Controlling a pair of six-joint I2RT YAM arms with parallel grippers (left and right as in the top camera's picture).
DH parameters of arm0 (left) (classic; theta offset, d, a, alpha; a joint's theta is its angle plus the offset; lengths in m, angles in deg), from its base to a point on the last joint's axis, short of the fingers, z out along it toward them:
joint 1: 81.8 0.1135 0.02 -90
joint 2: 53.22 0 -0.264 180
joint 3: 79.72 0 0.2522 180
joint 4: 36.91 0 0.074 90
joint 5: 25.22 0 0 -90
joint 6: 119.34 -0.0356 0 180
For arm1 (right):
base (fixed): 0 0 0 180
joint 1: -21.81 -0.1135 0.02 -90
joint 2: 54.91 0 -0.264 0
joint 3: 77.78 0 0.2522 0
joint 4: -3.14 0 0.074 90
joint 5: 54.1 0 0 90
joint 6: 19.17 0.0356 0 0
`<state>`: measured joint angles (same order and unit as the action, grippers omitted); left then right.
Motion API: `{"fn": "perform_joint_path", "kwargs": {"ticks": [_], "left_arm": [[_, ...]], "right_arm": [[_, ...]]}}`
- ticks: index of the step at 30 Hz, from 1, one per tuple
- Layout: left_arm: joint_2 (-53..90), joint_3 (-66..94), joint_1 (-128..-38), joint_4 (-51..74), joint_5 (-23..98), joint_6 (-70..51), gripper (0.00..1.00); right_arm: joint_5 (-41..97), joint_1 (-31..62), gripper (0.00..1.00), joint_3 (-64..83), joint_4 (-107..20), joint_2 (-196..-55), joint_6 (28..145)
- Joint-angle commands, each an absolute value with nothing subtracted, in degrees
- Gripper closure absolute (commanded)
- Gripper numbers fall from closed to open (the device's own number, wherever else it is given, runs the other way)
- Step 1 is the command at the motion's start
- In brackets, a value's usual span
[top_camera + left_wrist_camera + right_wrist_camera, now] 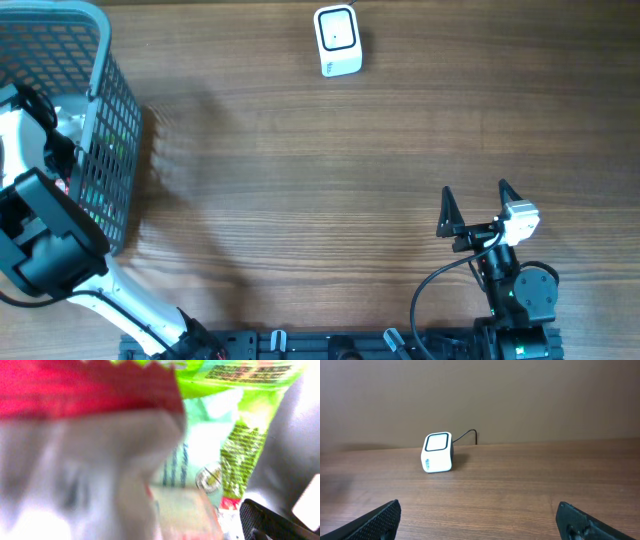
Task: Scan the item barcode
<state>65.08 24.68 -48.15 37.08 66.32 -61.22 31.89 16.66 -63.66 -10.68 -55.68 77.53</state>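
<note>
The white barcode scanner [337,40] stands at the table's far edge, its window facing up; in the right wrist view the scanner [438,452] sits ahead and left. My left arm [45,235] reaches down into the grey mesh basket [105,110]. In the left wrist view, the left gripper [160,527] is pressed close against blurred packets: a red-topped pale one [85,390], a green one [245,435] and a mint one [200,460]. Only its right finger [270,520] shows, far to the side, gripping nothing. My right gripper [476,205] is open and empty over bare wood.
The basket stands at the table's left edge and holds the packets. A thin cable [470,435] runs from the scanner to the back wall. The right arm's base [520,300] is at the near edge.
</note>
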Motion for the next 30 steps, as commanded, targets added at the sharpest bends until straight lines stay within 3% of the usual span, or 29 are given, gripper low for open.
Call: {"fn": "perform_joint_path", "kwargs": {"ticks": [1,17,28,30], "left_arm": [[61.5,24.0,-47.8,37.4,64.9,-61.9,0.0],[61.3,22.5,-47.8,36.8,65.1,-60.4,0.0],[61.3,9.6,-47.8,23.8,69.2,-60.4,0.0],[61.3,9.0,-47.8,22.5,69.2,-60.4,0.08]], "right_arm": [[32.0,17.0,0.0,-63.7,-10.5,-55.3,78.4],[32.0,17.0,0.0,-63.7,-10.5,-55.3,78.4],[32.0,17.0,0.0,-63.7,-10.5,-55.3,78.4],[32.0,17.0,0.0,-63.7,-10.5,-55.3,78.4]]}}
